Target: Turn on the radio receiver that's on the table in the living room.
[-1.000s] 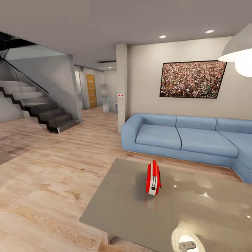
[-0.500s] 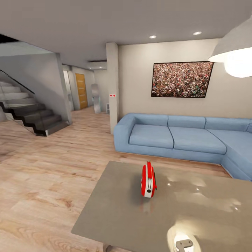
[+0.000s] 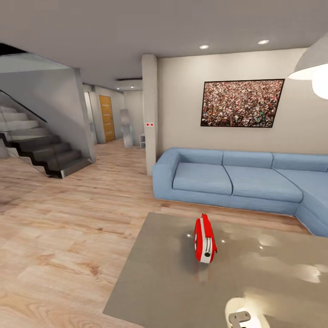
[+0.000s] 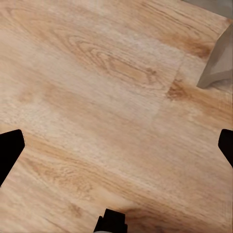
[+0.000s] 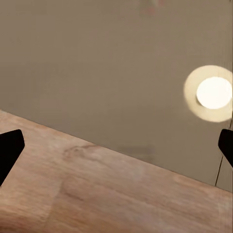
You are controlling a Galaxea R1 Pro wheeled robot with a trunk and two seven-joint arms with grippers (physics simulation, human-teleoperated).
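The red radio receiver (image 3: 205, 239) with its white trim stands upright, edge-on to me, on the glossy grey-taupe table (image 3: 159, 282), near the table's far left part. The living room shows its wood plank floor, a blue sofa and a framed crowd photo. In the left wrist view my left gripper (image 4: 116, 148) is open over bare floor, its black fingertips (image 4: 9, 151) wide apart, with a table leg (image 4: 218, 58) nearby. My right gripper (image 5: 116, 145) is also open, hovering above the table's edge (image 5: 111, 73), with nothing between its fingers.
A blue sectional sofa (image 3: 237, 180) stands behind the table under the crowd photo (image 3: 241, 103). A pillar (image 3: 150, 114) and dark stairs (image 3: 41, 148) lie to the left across open plank floor (image 3: 68, 228). A pendant lamp (image 3: 314, 68) hangs at the upper right; its glare shows on the tabletop (image 5: 211, 93).
The whole head view has shifted, first left and then back right and slightly down, so the camera moved. The radio stands at the same spot on the table.
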